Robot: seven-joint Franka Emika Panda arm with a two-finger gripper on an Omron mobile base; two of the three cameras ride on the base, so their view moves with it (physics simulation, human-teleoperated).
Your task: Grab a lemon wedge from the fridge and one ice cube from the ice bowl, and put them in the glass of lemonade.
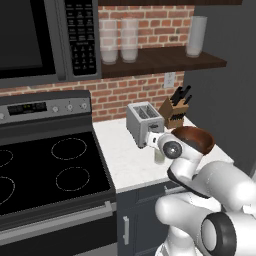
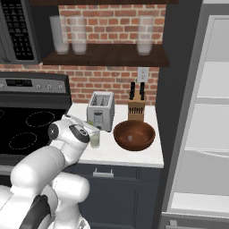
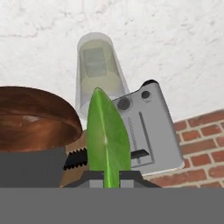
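One lemon wedge sits clamped in my pincer, just above the glass of lemonade, which holds pale liquid and stands on the desk between toaster and ice bowl.

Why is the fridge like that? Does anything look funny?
The fridge door stands open, showing its white shelves. That looks odd, though the gripper is shut on the lemon wedge over the glass of lemonade. Nothing looks spilled or broken.

Red brick wall, dark wooden shelf, white counter.
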